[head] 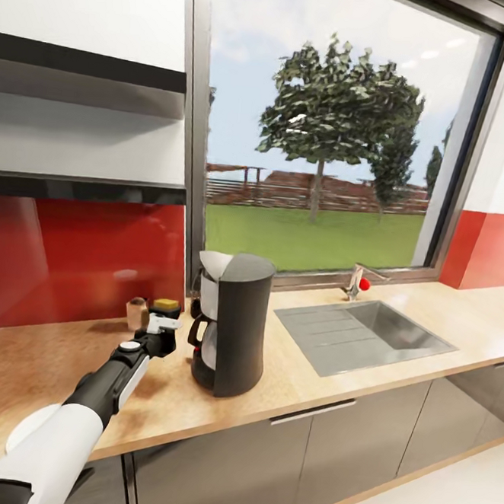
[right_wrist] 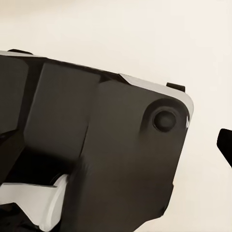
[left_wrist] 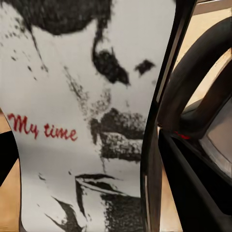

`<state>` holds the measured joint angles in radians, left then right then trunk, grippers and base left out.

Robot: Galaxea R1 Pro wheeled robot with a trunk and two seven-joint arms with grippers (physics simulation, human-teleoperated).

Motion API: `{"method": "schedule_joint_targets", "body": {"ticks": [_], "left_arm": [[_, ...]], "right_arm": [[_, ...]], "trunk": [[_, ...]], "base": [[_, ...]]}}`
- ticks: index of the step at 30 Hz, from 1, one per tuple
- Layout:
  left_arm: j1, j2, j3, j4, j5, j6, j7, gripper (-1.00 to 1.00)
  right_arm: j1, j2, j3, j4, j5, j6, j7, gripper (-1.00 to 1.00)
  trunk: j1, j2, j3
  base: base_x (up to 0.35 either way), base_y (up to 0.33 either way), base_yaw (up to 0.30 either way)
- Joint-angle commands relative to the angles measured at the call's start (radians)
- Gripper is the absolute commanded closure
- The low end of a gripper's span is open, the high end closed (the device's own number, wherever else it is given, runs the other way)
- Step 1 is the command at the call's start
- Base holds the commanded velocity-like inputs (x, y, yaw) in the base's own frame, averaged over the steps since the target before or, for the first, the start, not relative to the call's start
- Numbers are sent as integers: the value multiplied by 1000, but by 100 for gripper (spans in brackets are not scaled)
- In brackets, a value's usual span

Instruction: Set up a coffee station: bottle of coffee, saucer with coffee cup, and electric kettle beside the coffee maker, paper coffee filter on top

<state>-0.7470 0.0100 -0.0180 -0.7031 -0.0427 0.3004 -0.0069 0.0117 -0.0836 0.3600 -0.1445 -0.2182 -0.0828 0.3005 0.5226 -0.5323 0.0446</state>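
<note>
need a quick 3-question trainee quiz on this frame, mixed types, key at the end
1. Fill in: the red words on the bottle's label read "___".
2. In the head view, the sink lies on which side of the coffee maker? A left; B right; C directly in front.
3. True or false: the bottle stands on the shelf.
Key: 1 My time. 2 B. 3 false: it is down at the counter, left of the coffee maker, by the left gripper.
</note>
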Motion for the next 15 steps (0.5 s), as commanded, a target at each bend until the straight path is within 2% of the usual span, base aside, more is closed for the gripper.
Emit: {"method": "schedule_joint_targets", "body": {"ticks": [1, 7, 15], "left_arm": [[0, 0, -2, 7, -5, 2, 0, 100], [0, -1, -2, 53, -4, -47, 0, 100], [0, -1, -2, 75, -2, -53, 1, 100]], "right_arm": [[1, -1, 8, -1, -10, -2, 2, -100], [1, -1, 8, -1, -10, -2, 2, -100], [1, -1, 8, -1, -10, -2, 2, -100]], "trunk": [[4, -8, -4], [27, -50, -23], [58, -106, -48]], "base": [[0, 0, 0], [0, 0, 0], [0, 0, 0]]}}
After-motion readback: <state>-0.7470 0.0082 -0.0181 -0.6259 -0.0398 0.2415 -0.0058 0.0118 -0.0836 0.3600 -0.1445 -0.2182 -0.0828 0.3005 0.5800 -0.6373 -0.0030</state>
